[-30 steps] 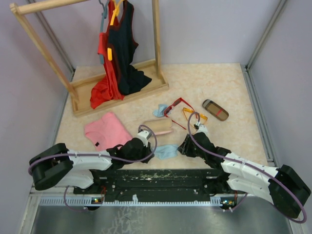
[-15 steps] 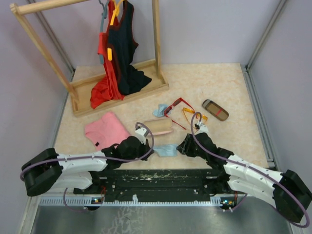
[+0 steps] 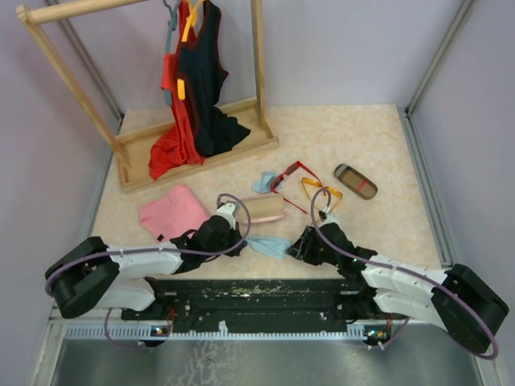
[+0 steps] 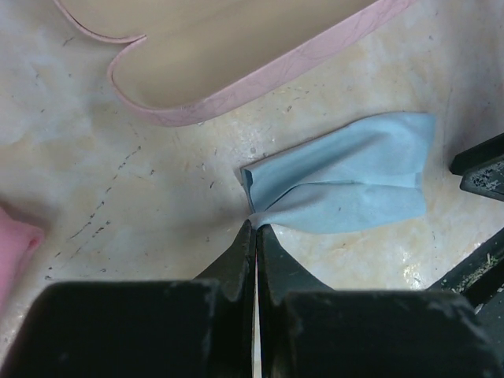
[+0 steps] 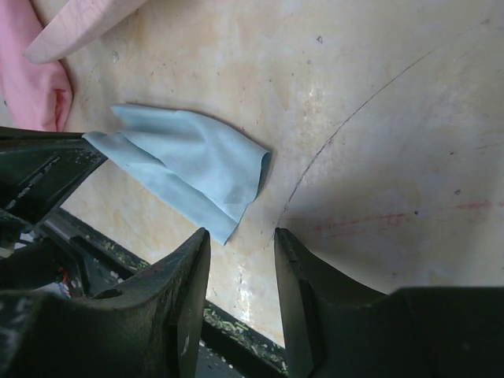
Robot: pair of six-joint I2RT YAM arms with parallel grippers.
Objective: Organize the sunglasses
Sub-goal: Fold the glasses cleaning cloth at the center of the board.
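Note:
The red-framed sunglasses [image 3: 288,176] and the thin orange-yellow sunglasses [image 3: 319,190] lie side by side on the table, beyond both arms. My left gripper [image 3: 239,239] is shut on a corner of a light blue cloth [image 3: 269,246]; in the left wrist view the jaws [image 4: 256,227] pinch the cloth's [image 4: 346,185] left tip. My right gripper [image 3: 296,250] is open and empty just right of the cloth; in the right wrist view [image 5: 240,236] the cloth's [image 5: 189,161] edge lies just ahead of the left finger. No sunglasses show in either wrist view.
An open pink case [image 3: 261,209] lies just beyond the cloth and also shows in the left wrist view [image 4: 260,63]. A brown red-striped case [image 3: 355,181] lies at the right. A second blue cloth [image 3: 263,182], a pink garment [image 3: 175,214] and a wooden clothes rack [image 3: 193,153] stand left and behind.
My left gripper has moved a little away from me with the cloth corner in it, and the cloth has spread out. My right gripper has shifted slightly toward the near edge.

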